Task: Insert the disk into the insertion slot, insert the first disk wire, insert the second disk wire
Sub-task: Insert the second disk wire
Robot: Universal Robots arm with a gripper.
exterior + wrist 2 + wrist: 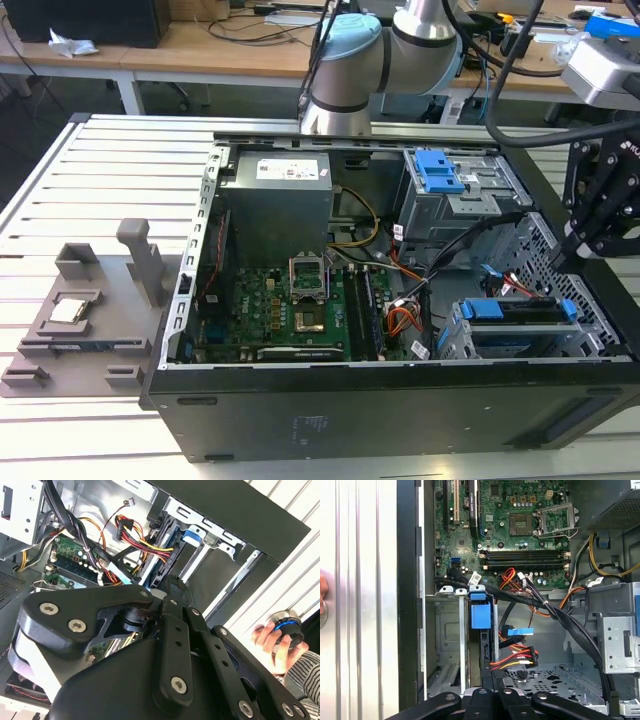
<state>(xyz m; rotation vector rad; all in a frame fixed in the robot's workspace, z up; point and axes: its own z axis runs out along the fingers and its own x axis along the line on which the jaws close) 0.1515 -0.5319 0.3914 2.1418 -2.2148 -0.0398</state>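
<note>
Over slot (pixel 455 340), end effector (pixel 565 252) hung near seated disk (pixel 515 312); its jaws were shut. Disk likely rigid, heavyish, shock-sensitive; best held by blue-framed sides.

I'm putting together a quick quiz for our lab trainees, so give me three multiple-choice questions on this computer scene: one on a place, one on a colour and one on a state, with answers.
1. Where does the disk sit?
A) on the table
B) in the insertion slot
C) on the power supply

2. What colour is the disk's carrier?
A) red
B) green
C) blue

3. How is the computer case?
A) lying open, its inside showing
B) shut, with its side panel on
C) standing upright and shut

Answers:
1 B: the disk stands inside the insertion slot, at the exterior view's right.
2 C: the carrier around it is bright blue.
3 A: the computer case lies with its side open, so the motherboard shows.
</note>
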